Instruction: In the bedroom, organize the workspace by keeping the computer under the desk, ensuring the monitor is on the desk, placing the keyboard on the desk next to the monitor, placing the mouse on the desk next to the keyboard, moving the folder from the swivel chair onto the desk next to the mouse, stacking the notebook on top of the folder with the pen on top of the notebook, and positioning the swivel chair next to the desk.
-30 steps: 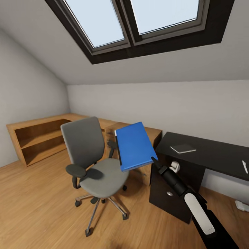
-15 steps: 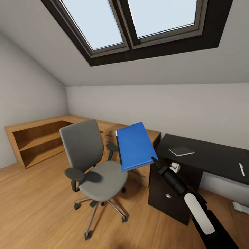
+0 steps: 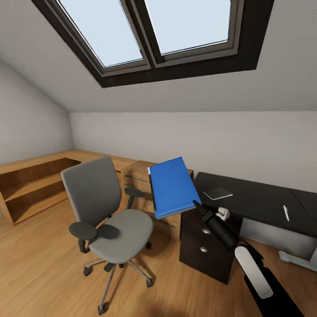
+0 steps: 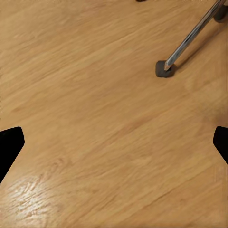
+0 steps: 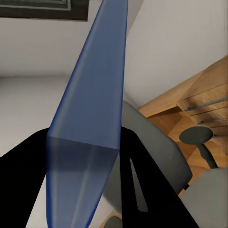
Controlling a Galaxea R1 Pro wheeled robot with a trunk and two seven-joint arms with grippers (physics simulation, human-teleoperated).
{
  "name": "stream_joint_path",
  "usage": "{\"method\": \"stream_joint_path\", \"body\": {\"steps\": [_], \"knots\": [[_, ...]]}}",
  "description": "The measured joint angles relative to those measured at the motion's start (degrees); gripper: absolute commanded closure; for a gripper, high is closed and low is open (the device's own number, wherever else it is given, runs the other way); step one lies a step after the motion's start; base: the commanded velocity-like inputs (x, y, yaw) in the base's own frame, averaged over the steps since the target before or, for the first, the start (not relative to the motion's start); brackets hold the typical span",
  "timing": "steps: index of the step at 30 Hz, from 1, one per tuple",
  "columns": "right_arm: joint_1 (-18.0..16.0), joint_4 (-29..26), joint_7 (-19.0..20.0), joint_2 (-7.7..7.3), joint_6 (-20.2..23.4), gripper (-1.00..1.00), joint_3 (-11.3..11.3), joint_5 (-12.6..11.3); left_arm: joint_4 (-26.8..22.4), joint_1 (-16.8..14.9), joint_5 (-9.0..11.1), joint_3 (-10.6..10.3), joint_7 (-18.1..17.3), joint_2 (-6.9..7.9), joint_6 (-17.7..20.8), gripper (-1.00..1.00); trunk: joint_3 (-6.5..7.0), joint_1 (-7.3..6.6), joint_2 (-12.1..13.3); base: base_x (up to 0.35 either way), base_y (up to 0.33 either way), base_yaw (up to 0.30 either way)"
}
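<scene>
Nowhere is any brand, label or writing readable. Beside the long black L-shaped desk [image 3: 259, 200], the right gripper [image 3: 196, 205] clamps a corner of the flat bright blue folder [image 3: 172, 186], lifted off the desk's near end; its dark fingers [image 5: 142, 180] press both faces. On the desk lie the thin dark grey notebook [image 3: 217, 193] and, well apart, the slim white pen [image 3: 285, 213]. The grey padded swivel chair [image 3: 107, 215] stands near the desk's drawer end. Compared with before, the whole view has swung toward the desk. The left gripper [image 4: 114, 142] hangs spread wide above wooden floor [image 4: 95, 118].
</scene>
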Motion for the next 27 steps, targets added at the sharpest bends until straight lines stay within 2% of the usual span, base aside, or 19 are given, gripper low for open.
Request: {"method": "stream_joint_path", "body": {"steps": [17, 23, 27], "knots": [[0.0, 0.1, -0.4, 0.30, -1.0, 1.00, 0.1, -0.1, 0.0, 0.0, 0.0, 0.0, 0.0, 0.00, 0.0, -1.00, 3.06, -3.74, 6.8, 0.000, 0.000, -0.003], [0.1, 0.1, -2.4, 0.36, -0.9, 1.00, 0.1, -0.3, 0.3, 0.0, 0.1, -0.1, 0.0, -0.20, 0.0, -1.00, 4.13, -5.05, 9.2, 0.000, 0.000, -0.250], [0.1, 0.1, -3.4, 0.35, -0.9, 1.00, 0.1, -0.2, 4.6, 0.0, 0.0, -0.1, -0.3, -0.74, -0.3, -1.00, 4.85, -5.93, 10.8, 0.000, 0.000, -0.291]]}}
